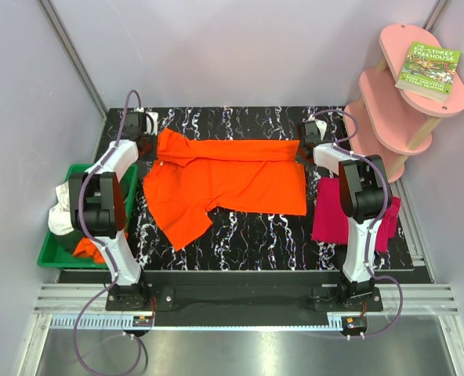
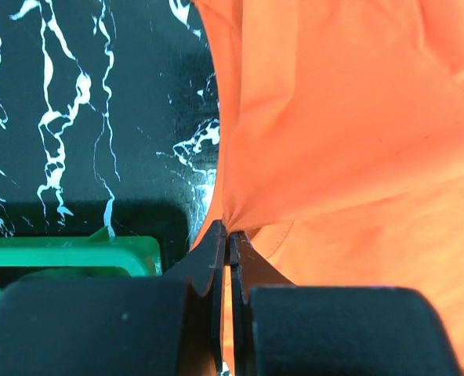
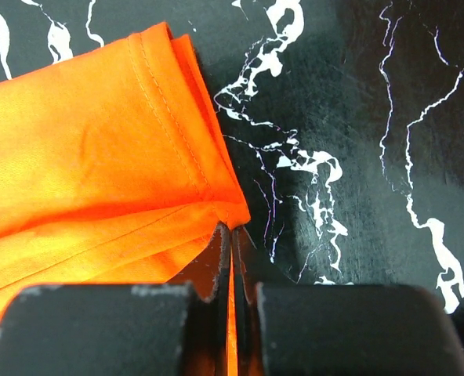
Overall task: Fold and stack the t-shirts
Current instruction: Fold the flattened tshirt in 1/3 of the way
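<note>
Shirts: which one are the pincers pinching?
The orange shirt spread flat: the left pincer and right pincer grip its far edge. The pink shirt lies alone at the right.

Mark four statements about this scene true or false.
1. The left gripper and right gripper are both shut on the orange shirt. True.
2. The pink shirt lies in the bin. False: it lies on the right side of the table, partly hidden by the right arm.
3. A book sits on the pink shelf. True.
4. The orange shirt is folded into a neat square. False: it is spread out wide, with a sleeve pointing toward the near edge.
</note>
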Motion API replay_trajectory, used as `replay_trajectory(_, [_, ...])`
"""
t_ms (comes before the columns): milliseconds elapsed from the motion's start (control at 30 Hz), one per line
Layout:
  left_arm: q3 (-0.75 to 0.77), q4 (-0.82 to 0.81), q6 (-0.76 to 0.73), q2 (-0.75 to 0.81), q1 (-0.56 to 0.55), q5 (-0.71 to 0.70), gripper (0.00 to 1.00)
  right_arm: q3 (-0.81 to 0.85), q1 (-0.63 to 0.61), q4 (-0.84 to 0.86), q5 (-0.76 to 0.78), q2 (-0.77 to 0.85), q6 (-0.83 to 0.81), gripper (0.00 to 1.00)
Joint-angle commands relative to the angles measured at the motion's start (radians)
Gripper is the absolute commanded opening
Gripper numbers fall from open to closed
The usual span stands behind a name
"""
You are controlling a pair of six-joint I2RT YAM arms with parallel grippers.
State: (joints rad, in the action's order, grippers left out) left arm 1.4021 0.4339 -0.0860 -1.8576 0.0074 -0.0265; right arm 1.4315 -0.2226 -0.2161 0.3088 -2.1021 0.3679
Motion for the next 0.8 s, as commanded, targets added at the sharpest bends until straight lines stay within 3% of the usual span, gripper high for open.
replay_trajectory(0, [0.035, 0.023, -0.023, -0.015, 0.0, -0.043, 0.0, 0.017, -0.008, -0.049, 0.003, 0.045, 0.025, 0.0])
replay_trajectory(300, [0.063, 0.069, -0.023, -0.058, -0.001, -0.05, 0.05, 0.058, -0.008, -0.134, 0.033, 0.027, 0.046, 0.0])
replay_trajectory(400, [0.081, 0.089, -0.024, -0.075, -0.001, -0.049, 0.12, 0.055, -0.008, -0.135, 0.03, 0.028, 0.048, 0.0])
replay_trajectory(433, [0.084, 0.095, -0.026, -0.077, -0.001, -0.044, 0.26, 0.053, -0.008, -0.132, 0.026, 0.033, 0.046, 0.0])
replay_trajectory(500, [0.077, 0.091, -0.02, -0.062, 0.0, -0.039, 0.43, 0.055, -0.006, -0.134, 0.016, 0.04, 0.046, 0.0])
replay_trajectory(533, [0.071, 0.083, -0.02, -0.049, 0.0, -0.029, 0.62, 0.058, -0.006, -0.132, 0.016, 0.047, 0.042, 0.1])
replay_trajectory(633, [0.044, 0.045, -0.006, 0.015, -0.001, 0.008, 0.86, 0.061, -0.009, -0.095, 0.009, 0.086, 0.036, 0.32])
replay_trajectory(767, [0.103, 0.031, 0.04, 0.064, -0.001, 0.075, 0.95, 0.131, -0.014, -0.058, -0.051, 0.114, 0.02, 0.55])
